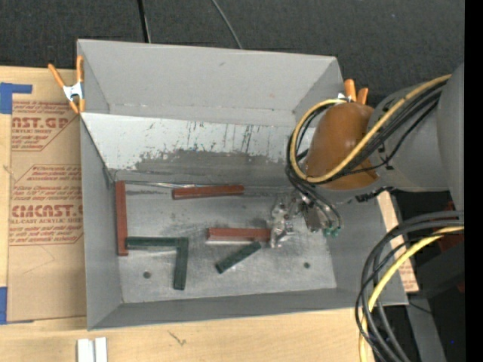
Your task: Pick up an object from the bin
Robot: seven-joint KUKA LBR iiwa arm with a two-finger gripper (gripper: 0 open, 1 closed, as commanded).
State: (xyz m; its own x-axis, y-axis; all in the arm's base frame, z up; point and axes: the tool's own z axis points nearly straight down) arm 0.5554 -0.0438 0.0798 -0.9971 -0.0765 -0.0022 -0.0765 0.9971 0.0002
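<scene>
My gripper (pixel 280 227) hangs low at the right of the bin floor, its metal fingers right at the right-hand end of a short red-brown bar (pixel 235 234). Whether that bar lies between the fingers I cannot make out. A dark green bar (pixel 237 259) lies slantwise just below and left of the fingers. A longer red-brown bar (pixel 207 192) lies flat further back, to the upper left of the gripper.
Along the bin's left wall a red-brown strip (pixel 121 219) stands lengthwise. A dark green L-shaped piece (pixel 167 252) lies at the front left. The arm's orange cover and looped cables hang over the bin's right wall.
</scene>
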